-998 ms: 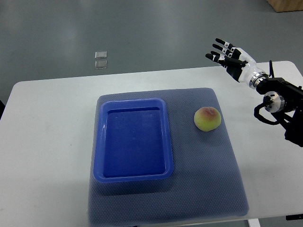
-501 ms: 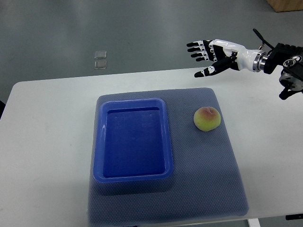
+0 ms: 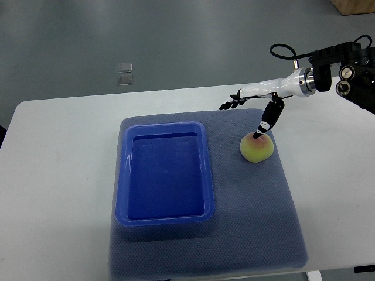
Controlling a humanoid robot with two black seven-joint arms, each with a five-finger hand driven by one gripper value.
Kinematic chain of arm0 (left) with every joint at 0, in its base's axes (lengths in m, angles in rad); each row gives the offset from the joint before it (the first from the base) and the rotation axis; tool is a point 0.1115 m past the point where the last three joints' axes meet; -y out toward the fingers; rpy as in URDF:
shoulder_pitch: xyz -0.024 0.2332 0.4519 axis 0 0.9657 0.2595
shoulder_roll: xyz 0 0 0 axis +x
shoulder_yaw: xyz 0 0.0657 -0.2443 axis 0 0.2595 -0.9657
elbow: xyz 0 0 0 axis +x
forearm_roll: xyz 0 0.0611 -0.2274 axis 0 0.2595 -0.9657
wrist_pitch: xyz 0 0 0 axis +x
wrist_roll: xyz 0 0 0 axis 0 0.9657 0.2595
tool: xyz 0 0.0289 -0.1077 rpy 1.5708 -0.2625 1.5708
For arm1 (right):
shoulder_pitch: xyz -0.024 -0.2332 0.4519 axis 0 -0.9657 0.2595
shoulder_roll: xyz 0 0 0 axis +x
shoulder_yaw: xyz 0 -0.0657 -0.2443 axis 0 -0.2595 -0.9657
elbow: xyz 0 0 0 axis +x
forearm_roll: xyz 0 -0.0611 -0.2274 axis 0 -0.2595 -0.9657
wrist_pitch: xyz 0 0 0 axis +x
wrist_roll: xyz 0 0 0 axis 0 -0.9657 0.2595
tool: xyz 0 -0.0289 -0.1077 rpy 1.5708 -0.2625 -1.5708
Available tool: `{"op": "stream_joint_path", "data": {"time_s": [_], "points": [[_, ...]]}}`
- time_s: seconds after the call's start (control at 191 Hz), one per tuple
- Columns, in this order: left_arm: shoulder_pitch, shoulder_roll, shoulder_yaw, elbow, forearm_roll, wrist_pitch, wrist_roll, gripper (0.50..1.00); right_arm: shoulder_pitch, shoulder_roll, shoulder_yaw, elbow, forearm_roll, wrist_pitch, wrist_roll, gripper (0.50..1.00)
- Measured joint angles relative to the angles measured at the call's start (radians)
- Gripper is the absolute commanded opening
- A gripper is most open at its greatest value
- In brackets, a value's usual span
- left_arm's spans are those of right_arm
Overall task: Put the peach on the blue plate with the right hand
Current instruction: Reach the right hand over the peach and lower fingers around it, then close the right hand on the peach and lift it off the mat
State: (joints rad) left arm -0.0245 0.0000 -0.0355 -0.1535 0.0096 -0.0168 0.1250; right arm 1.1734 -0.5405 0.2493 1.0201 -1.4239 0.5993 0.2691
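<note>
A yellow-green peach (image 3: 257, 148) with a pink blush lies on the dark blue mat (image 3: 258, 199), right of the blue plate (image 3: 164, 171), a deep rectangular tray with nothing in it. My right hand (image 3: 243, 117) reaches in from the upper right, seen edge-on, fingers spread and open. Its thumb tip (image 3: 259, 132) points down onto the top of the peach; the other fingers (image 3: 229, 104) extend left, past the mat's far edge. Nothing is grasped. The left arm does not show.
The mat lies on a white table (image 3: 53, 175) with rounded corners. Grey floor lies beyond the far edge, with two small clear squares (image 3: 124, 74) on it. The black forearm housing (image 3: 348, 73) sits at the upper right.
The right hand has swung from the table's far right corner leftward and down, turning edge-on, until its thumb reaches the top of the peach. Peach and plate have not moved.
</note>
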Motion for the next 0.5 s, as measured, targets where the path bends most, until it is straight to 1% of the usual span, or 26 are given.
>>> {"op": "stream_joint_path", "data": {"time_s": [0.146, 0.501], "points": [[-0.001, 0.000, -0.001, 0.000, 0.000, 0.000, 0.000, 1.000, 0.000, 0.007, -0.039, 0.006, -0.094, -0.003, -0.001, 0.924], [-0.002, 0.000, -0.001, 0.000, 0.000, 0.000, 0.000, 1.000, -0.021, 0.015, -0.112, 0.004, -0.163, -0.023, -0.006, 0.924]]}}
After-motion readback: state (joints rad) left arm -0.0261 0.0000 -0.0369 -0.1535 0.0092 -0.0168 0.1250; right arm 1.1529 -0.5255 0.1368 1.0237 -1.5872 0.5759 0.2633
